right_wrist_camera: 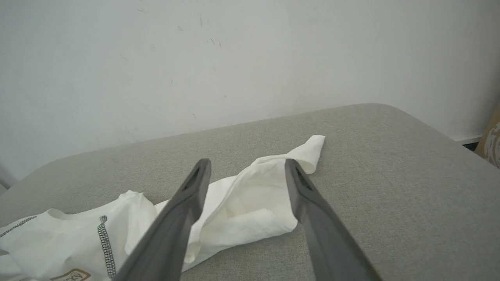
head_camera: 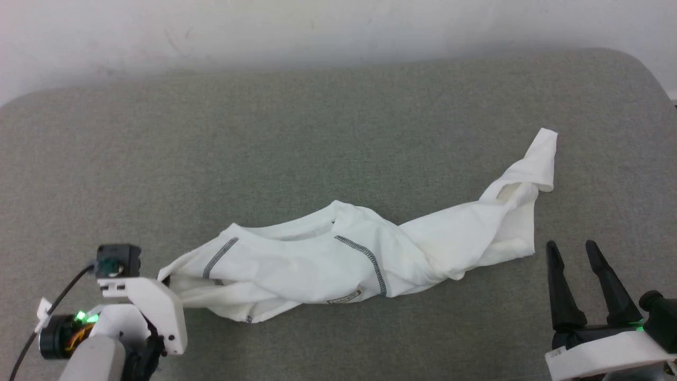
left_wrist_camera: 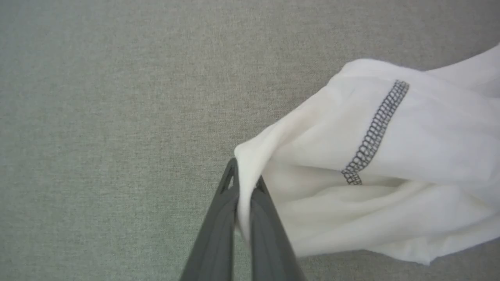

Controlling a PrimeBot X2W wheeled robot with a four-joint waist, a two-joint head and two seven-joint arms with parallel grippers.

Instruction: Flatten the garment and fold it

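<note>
Lower left: left gripper is clamping the left end of the one garment, which is lying crumpled across the middle of the grey surface and trailing toward the upper right. Lower right: right gripper is hovering near the cloth's right end, fingers apart, holding nothing.

White T-shirt with grey zigzag seams, crumpled and twisted lengthwise on grey upholstery

Brown-bordered label on garment, lettering illegible
</note>
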